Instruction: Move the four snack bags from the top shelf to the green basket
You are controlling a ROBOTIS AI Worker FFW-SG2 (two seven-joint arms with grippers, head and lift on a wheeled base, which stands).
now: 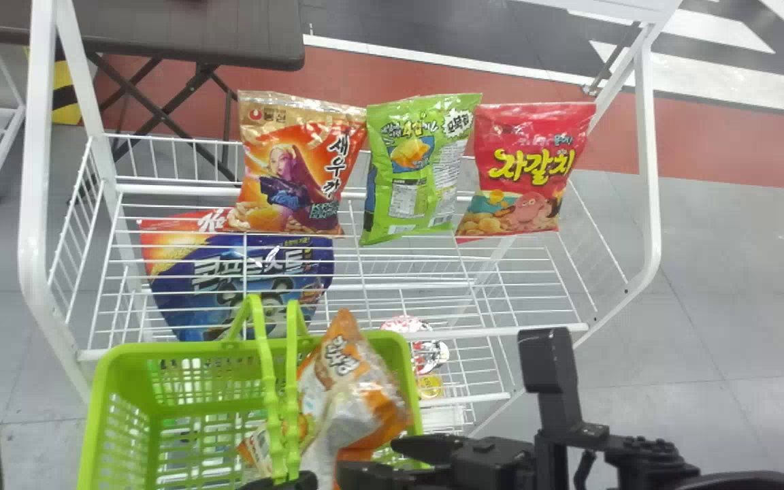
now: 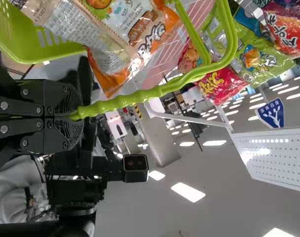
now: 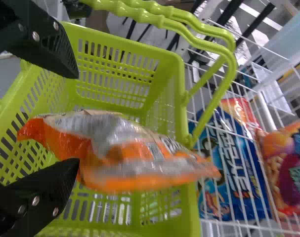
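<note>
While the right pincer (image 3: 75, 120) gapes (left pincer (image 2: 80, 117) clenching the handle (image 2: 140, 97)), let the orange bag (image 3: 121, 148) settle inside the basket (image 1: 96, 408).

An orange snack bag (image 3: 115, 153) is just ahead of the parted pincer (image 1: 366, 457). Beyond it is the green basket (image 3: 180, 94).

Floor (image 1: 705, 272): grey, below and around the right fingers (image 1: 426, 448)
Red strip (image 1: 691, 146): across the floor, well beyond the fingers
White stripes (image 1: 719, 78): past the red strip, ahead and right of the fingers
Folding table (image 1: 160, 27): dark, crossed legs, ahead-left of the fingers
Ceiling (image 2: 219, 187): grey, above the fingers
Lights (image 2: 188, 192): bright white
</note>
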